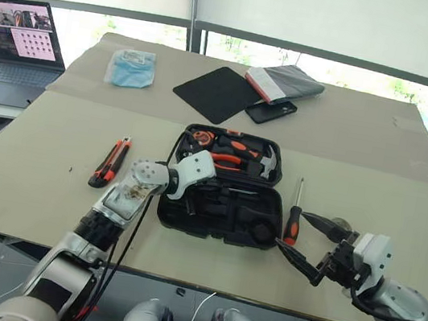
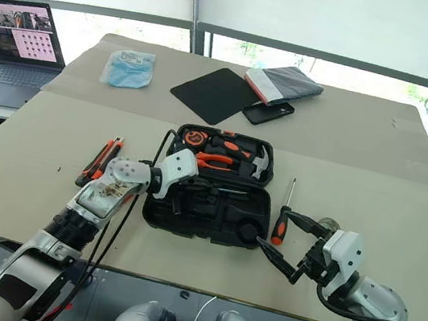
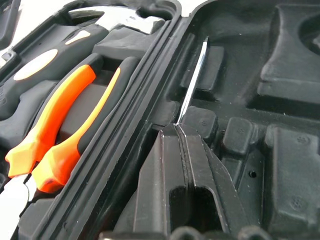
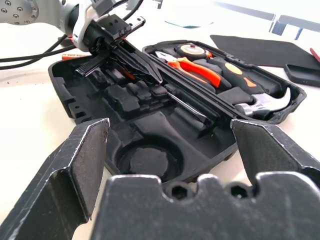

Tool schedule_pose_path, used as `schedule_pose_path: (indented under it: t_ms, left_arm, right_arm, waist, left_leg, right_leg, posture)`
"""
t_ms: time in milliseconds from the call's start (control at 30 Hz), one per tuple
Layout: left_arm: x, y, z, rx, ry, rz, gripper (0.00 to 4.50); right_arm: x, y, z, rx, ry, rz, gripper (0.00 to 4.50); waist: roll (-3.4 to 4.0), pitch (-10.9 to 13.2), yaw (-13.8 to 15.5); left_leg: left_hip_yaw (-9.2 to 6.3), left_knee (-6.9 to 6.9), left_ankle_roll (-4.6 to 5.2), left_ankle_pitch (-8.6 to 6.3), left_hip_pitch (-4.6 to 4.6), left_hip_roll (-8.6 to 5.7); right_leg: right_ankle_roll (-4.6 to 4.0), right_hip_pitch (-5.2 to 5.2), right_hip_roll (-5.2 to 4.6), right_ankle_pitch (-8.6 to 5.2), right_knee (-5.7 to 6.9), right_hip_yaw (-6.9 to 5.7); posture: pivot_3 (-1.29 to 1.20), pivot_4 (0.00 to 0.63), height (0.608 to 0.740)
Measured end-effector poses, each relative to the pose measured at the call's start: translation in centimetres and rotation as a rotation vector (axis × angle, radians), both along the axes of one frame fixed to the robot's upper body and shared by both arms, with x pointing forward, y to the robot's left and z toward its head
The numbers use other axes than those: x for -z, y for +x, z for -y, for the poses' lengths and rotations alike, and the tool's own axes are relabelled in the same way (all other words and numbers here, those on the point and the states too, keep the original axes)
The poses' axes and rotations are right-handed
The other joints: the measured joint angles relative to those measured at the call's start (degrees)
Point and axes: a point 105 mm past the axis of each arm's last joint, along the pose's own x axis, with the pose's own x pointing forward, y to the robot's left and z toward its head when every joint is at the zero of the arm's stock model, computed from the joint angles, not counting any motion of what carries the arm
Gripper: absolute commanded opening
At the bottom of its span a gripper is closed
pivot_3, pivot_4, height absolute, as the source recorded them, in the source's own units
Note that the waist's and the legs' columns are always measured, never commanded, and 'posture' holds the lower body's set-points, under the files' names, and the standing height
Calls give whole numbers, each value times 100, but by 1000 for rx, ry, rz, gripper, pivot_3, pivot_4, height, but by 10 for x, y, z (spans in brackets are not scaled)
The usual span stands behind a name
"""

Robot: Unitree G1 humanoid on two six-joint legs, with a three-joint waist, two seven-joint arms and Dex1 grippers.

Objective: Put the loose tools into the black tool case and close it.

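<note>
Left of the open black tool case (image 1: 222,211) on the worktop (image 1: 35,157) lies the utility knife (image 1: 109,161). Inside the case's near half, the left gripper (image 3: 178,131) is pressed together on a thin steel shaft (image 3: 192,80). Right of the case lies a black-and-orange screwdriver (image 1: 294,214), beside the spread, empty right gripper (image 1: 305,240).

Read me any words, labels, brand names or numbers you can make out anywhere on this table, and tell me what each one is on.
No text is readable.
Laptop: screen shows pictures and a grid of icons, too small to read.
Blue packet: any print is too blurred to read.
Black tool case: no label visible.
Utility knife: no marking legible.
</note>
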Motion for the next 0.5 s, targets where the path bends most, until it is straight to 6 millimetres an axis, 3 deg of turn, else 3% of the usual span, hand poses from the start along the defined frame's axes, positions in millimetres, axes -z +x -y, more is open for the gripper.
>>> schedule_pose_path:
  t_ms: [200,267,300,367,433,500]
  left_arm:
    - [0,-6,-2,27,-85,-19,16]
    - [-4,-14,-9,51,-191,-67,521]
    - [-10,-17,-13,84,-227,-61,630]
    - [-30,-25,-23,167,-271,7,1307]
    - [-56,-35,-43,253,-305,98,2115]
    - [-61,-41,-68,259,-291,97,2834]
  right_arm:
    - [0,-5,3,42,12,-16,4500]
    - [-1,-8,12,109,61,-43,4500]
    - [-4,-8,17,153,115,-56,4500]
    - [-7,-14,24,209,182,-77,4500]
    - [-2,-27,34,276,209,-136,4500]
    - [7,-37,48,372,223,-184,4500]
  waist:
    - [21,-13,0]
    - [19,-12,-3]
    - [19,-11,-5]
    - [20,-11,-3]
    - [24,-13,-3]
    - [29,-16,-8]
  left_leg:
    - [0,-2,-2,2,-2,0]
    - [-2,-3,2,10,-17,2]
    - [-3,-3,2,13,-21,2]
    - [-3,-4,-11,10,-22,3]
    - [-4,-11,-29,1,-16,3]
    - [-3,-14,-30,-2,-10,2]
  right_leg:
    - [0,-5,0,0,1,1]
    - [-3,-20,0,1,1,0]
    - [-4,-24,1,1,2,-1]
    - [-8,-29,0,0,3,0]
    - [-9,-24,0,-2,-1,0]
    - [-6,-17,0,-4,-4,0]
  posture:
    - [0,150,740]
    - [0,150,740]
    - [0,150,740]
    - [0,150,740]
    - [0,150,740]
    - [0,150,740]
